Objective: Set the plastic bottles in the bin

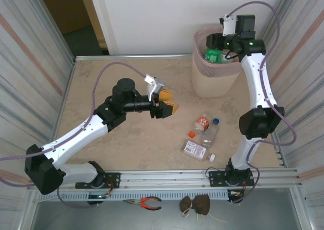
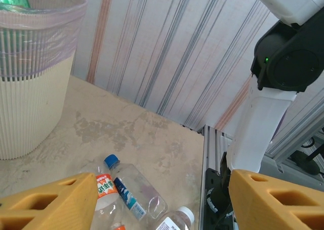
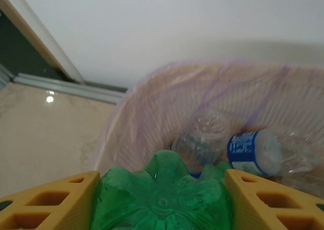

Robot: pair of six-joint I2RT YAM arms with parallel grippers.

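Over the bin (image 1: pixel 210 81), right gripper (image 3: pixel 162 173) is clamping a green bottle (image 3: pixel 164 199) between its yellow fingers (image 3: pixel 55 199). The bottle's lobed base is facing the wrist camera, so its long axis is running straight away from the lens, neck end pointing into the bin mouth. From the top view the bottle is sitting at rim level inside the pink liner (image 3: pixel 126 124). Below it, more bottles are lying on their sides in the bin: a clear one and a blue-labelled bottle (image 3: pixel 253 151), whose axis is running roughly left-right in the wrist view.

Left gripper (image 1: pixel 172 101) is hanging over mid-table (image 1: pixel 126 73) with jaws apart and nothing between them, aiming right toward the loose bottles.

Three bottles are lying flat on the table near the right arm's base:
- blue-capped clear bottle (image 1: pixel 210 134), axis near-far, cap at the far end
- orange-labelled bottle (image 1: pixel 201 123), just left of it and touching or nearly so, axis diagonal, orange cap at the near-left end
- flat white-labelled bottle (image 1: pixel 195 149), nearest the table edge, axis roughly left-right, white cap pointing right

All three are lying well apart from the bin.
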